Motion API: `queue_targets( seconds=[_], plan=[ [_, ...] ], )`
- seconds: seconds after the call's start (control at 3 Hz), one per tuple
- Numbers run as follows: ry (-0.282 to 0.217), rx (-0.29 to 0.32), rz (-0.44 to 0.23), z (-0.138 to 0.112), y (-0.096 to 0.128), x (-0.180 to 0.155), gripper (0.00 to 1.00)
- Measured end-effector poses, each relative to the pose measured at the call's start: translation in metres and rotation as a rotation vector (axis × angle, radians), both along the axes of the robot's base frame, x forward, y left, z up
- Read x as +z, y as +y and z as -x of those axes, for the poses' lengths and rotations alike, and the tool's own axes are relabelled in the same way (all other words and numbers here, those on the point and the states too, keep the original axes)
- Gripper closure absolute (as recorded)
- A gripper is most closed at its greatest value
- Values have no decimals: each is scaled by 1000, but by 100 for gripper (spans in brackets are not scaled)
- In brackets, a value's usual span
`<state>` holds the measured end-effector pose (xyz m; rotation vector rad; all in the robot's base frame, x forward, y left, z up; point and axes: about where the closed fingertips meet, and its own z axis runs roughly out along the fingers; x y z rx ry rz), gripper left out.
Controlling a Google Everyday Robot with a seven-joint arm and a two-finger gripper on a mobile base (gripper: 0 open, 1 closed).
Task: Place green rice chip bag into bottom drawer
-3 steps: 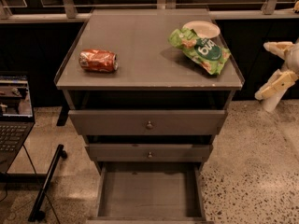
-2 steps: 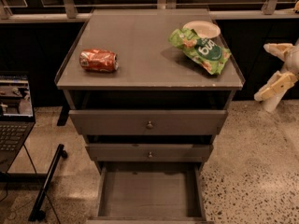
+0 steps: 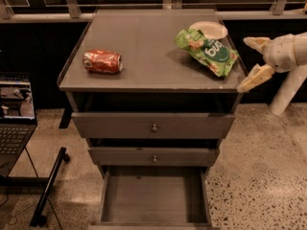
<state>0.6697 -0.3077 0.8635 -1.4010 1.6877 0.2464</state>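
The green rice chip bag [image 3: 208,51] lies crinkled on the right rear of the grey cabinet top [image 3: 148,42], partly over a white paper plate [image 3: 210,29]. The bottom drawer [image 3: 154,198] is pulled out, with a bare flat grey floor. My gripper [image 3: 252,60] is at the right edge of the view, just beside the cabinet's right front corner. Its two cream fingers are spread open and hold nothing. It is to the right of the bag and does not touch it.
A crushed red-orange can [image 3: 102,61] lies on the left of the cabinet top. Two shallower knobbed drawers [image 3: 153,126] are above the open one. A laptop [image 3: 14,116] on a black stand is at the left. The floor is speckled.
My gripper has moved left, closer to the cabinet's right edge. The bag, can and drawers have not moved.
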Motion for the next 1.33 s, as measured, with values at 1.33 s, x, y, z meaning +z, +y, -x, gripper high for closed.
queue_targets(
  seconds=[1.33],
  plan=[
    [124, 79, -32, -80, 90, -16, 18]
  ],
)
